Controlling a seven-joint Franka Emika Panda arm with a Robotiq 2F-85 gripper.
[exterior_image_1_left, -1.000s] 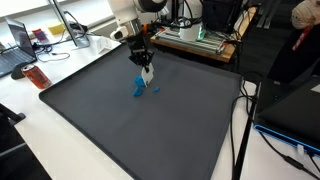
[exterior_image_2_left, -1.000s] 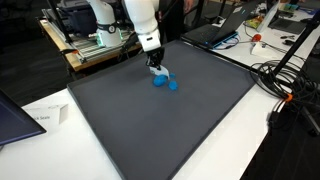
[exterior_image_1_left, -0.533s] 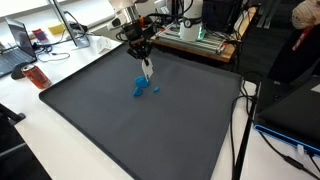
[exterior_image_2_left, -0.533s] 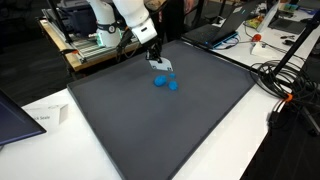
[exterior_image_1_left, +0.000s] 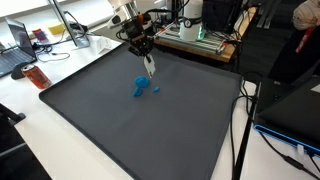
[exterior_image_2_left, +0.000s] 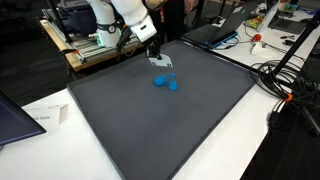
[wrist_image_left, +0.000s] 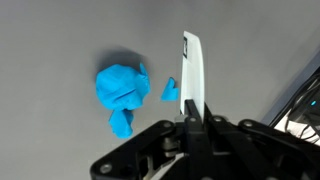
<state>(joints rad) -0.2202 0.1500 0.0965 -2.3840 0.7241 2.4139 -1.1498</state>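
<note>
My gripper is shut on a thin white strip and holds it in the air above a dark grey mat. In the wrist view the strip sticks out from between the closed fingers. On the mat just below lie a crumpled blue lump and a small blue piece. Both exterior views show the lump and the small piece close together. The gripper with the strip is a little behind and above them.
The mat lies on a white table. A laptop and a red item sit beside one mat edge. Cables and a metal frame surround it. A paper lies near one corner.
The gripper has risen and tilted away from the blue pieces, carrying the white strip up off the mat. The blue pieces have not moved.
</note>
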